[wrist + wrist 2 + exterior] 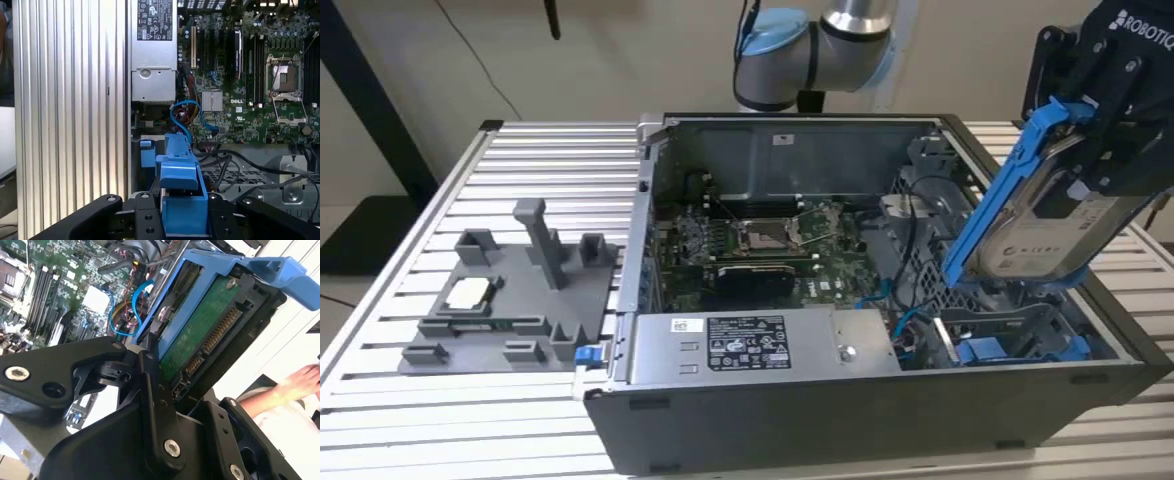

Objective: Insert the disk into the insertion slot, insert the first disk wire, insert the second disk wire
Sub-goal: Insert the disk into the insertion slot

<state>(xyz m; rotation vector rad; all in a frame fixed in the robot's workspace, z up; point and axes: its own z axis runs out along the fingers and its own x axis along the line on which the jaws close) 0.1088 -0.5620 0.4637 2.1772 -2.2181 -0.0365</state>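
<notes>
My gripper (1091,160) is shut on the disk (1047,235), a silver-grey drive with a white label in a bright blue carrier (1003,175). The disk hangs steeply tilted above the insertion slot (1007,335), a grey bay with blue rails at the case's corner on the exterior view's right, and is apart from it. The second wrist view looks at the disk's green circuit-board underside (200,330) and its connector, held between black fingers (152,390). In the first wrist view the blue carrier (182,192) sits between the finger links. Blue wires (182,112) loop beside the bay.
The open computer case holds a motherboard (761,240) and a grey labelled power-supply box (747,345) along its front. A grey fixture (507,295) stands on the slatted table (494,420) at the exterior view's left. A person's hand (300,385) is outside the case.
</notes>
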